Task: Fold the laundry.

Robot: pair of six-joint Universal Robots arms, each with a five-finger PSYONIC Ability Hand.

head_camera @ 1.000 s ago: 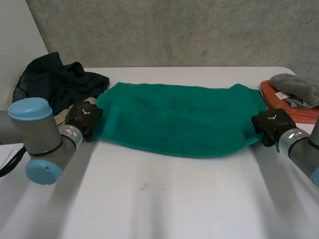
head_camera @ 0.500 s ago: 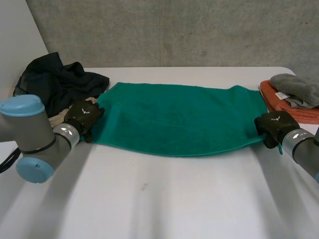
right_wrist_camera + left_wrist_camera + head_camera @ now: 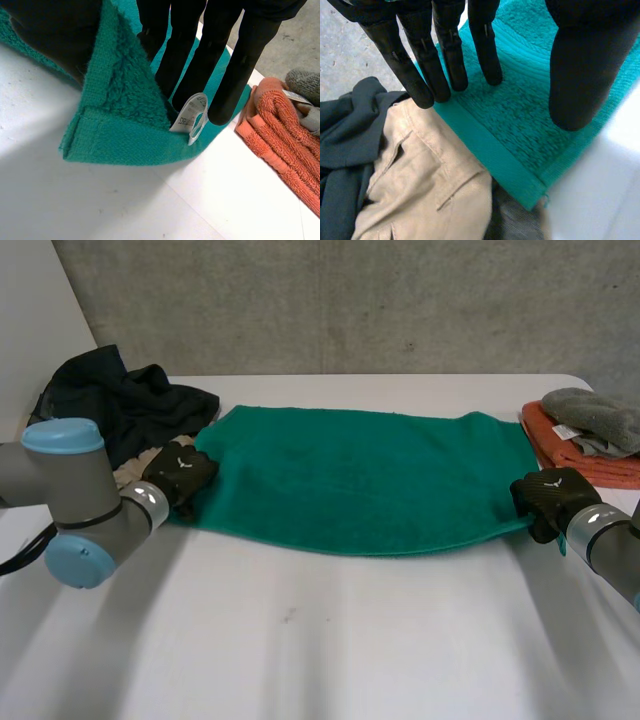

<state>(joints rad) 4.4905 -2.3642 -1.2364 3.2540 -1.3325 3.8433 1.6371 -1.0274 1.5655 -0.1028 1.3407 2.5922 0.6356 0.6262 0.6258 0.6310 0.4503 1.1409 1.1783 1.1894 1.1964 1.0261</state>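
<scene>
Your right robot hand (image 3: 185, 55) pinches the green towel's (image 3: 360, 480) near right corner between thumb and fingers, lifting it off the bench (image 3: 330, 640). Your left robot hand (image 3: 445, 55) lies straight-fingered on the near left corner, likely pinning it. Since a second ago, the towel has stayed about as wide between them.

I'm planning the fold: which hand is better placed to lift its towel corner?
Right. The right hand pinches the towel, its corner raised between thumb and fingers; the left hand rests straight-fingered on a flat corner.
</scene>
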